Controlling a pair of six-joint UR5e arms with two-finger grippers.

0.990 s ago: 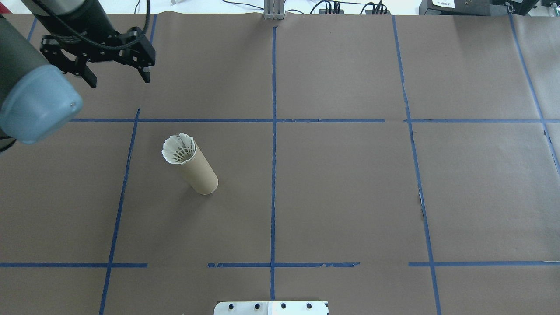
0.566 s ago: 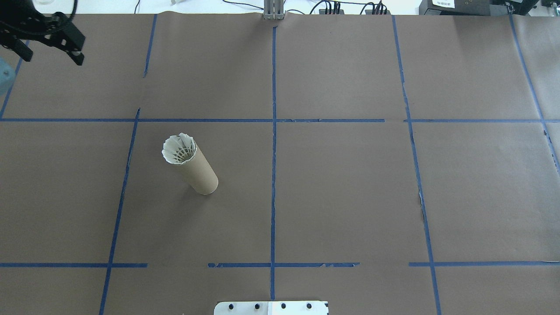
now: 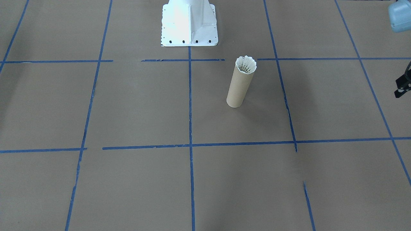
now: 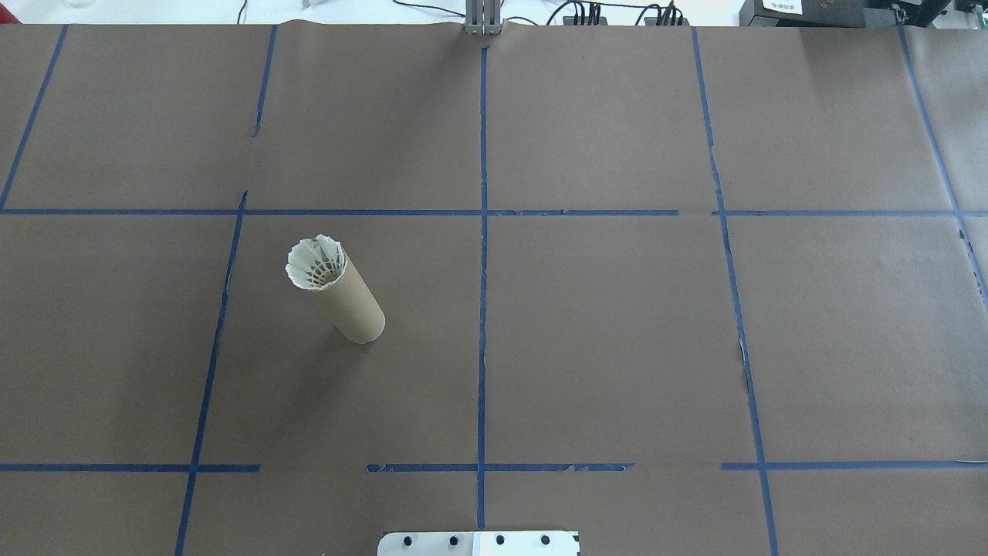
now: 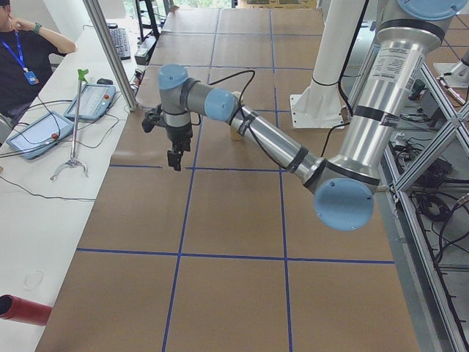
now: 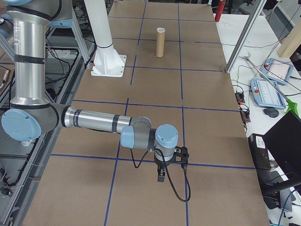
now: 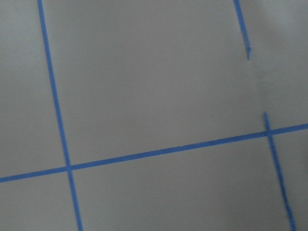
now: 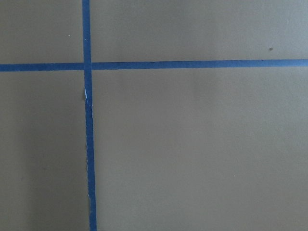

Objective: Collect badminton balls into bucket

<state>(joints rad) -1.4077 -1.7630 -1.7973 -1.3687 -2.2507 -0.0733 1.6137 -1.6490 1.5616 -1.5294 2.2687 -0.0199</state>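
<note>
The bucket [image 4: 351, 305] is a tall brown cardboard tube standing upright left of the table's middle, also seen in the front-facing view [image 3: 239, 86] and far off in the right view [image 6: 161, 42]. A white feather badminton ball [image 4: 316, 262] sits in its mouth, skirt up and flaring over the rim [image 3: 246, 65]. My left gripper [image 5: 174, 154] hangs over the table's far left part, well away from the tube, open and empty. Only one black finger [image 3: 403, 86] shows at the front-facing view's edge. My right gripper [image 6: 161, 176] points down at bare paper far to the right; I cannot tell its state.
Brown paper with blue tape lines [image 4: 482, 309] covers the table. The white base plate [image 3: 189, 22] stands at the robot's side. A side bench holds tablets [image 5: 37, 132], a grabber tool and cables, with a person seated there. Both wrist views show only paper and tape.
My left arm and its open gripper have drawn back to the left, out of the overhead view. The tube and the shuttlecock in it have not moved.
</note>
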